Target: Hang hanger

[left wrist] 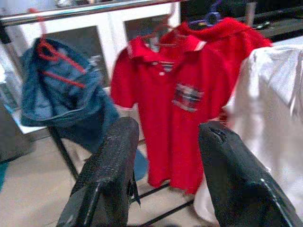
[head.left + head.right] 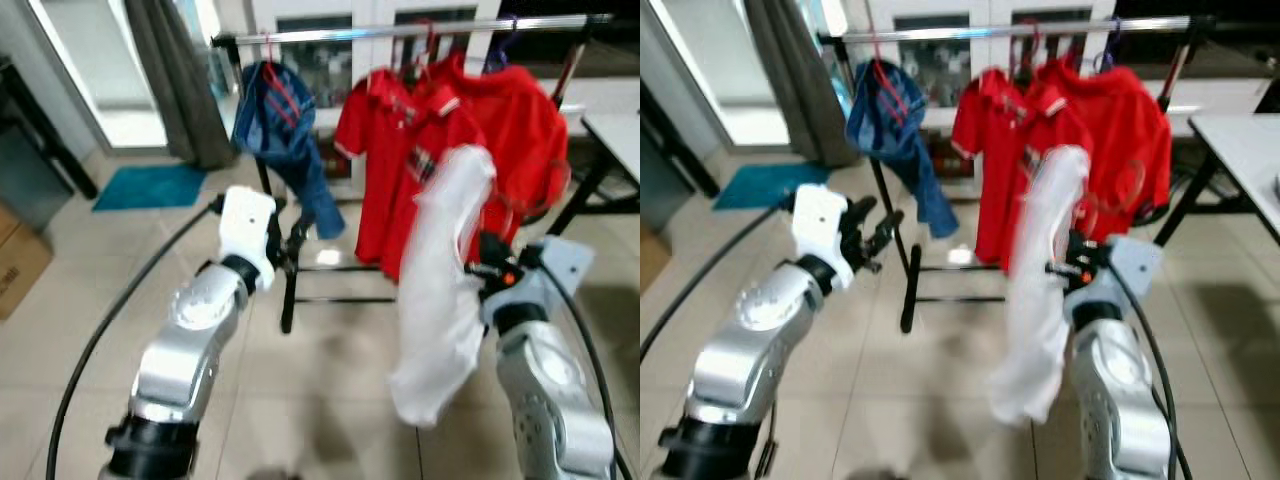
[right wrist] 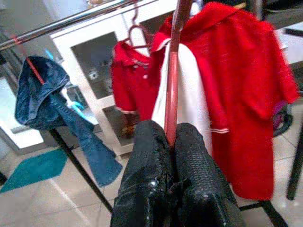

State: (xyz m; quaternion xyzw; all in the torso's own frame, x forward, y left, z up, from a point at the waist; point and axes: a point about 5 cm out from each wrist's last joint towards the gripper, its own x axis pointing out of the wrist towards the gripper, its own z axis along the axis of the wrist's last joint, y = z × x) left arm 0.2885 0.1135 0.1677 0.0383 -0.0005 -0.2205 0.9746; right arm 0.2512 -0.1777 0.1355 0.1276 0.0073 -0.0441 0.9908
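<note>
**One white shirt on a red hanger, held up before the clothes rack**

We count three garments on the chrome rail point(image 2: 400, 32): one pair of blue denim jeans point(image 2: 285, 140) bunched over a red hanger, and two red polo shirts point(image 2: 400, 165), the nearer one with a checked chest patch and white-trimmed sleeves. The rack stands on black legs on pale glossy floor tiles, with one teal mat point(image 2: 150, 185) off to our left by a grey curtain.

Our right gripper point(image 3: 171, 142) has its two black, pebble-textured fingers pinched tight on a slim red hanger point(image 3: 173, 85), which rises straight up between them. From it drapes one white shirt point(image 2: 445, 280), soft and limp, hanging in front of the red polos and short of the rail; the head views are blurred, so we cannot tell whether its hook touches anything.

Our left gripper point(image 1: 165, 175) is raised toward the rack, near the jeans, its fingers spread wide apart with nothing between them.
</note>
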